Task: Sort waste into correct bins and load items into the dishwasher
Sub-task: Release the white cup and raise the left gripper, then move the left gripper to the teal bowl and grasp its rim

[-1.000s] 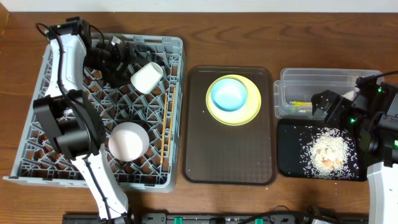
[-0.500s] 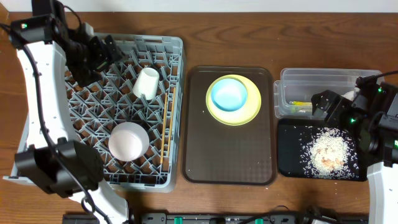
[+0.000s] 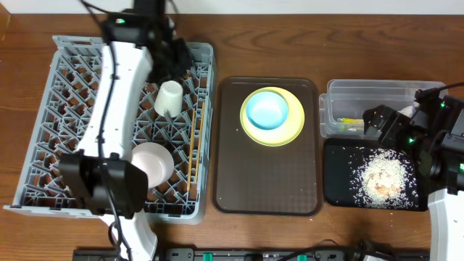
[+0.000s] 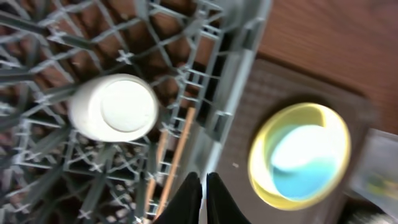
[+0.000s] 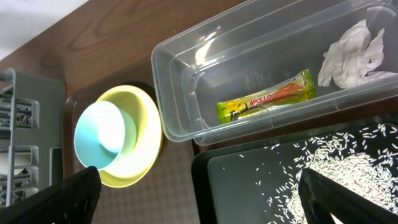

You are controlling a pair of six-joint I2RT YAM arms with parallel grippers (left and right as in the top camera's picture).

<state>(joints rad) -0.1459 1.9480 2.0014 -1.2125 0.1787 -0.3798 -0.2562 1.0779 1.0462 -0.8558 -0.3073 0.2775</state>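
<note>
brown serving tray (image 3: pixel 267 181) (rounded corners, low rim) | lying flat | on wooden table (image 3: pixel 290 36)

White cup (image 3: pixel 169 97), white bowl (image 3: pixel 152 161) in grey rack (image 3: pixel 65 109); blue bowl (image 3: pixel 266 110) atop yellow plate (image 3: pixel 290 134).

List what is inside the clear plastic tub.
The clear tub holds a green-yellow sachet wrapper and a crumpled white napkin, lying apart. Its right end is cut off in the wrist view and covered by the right arm overhead, so unchecked.
</note>
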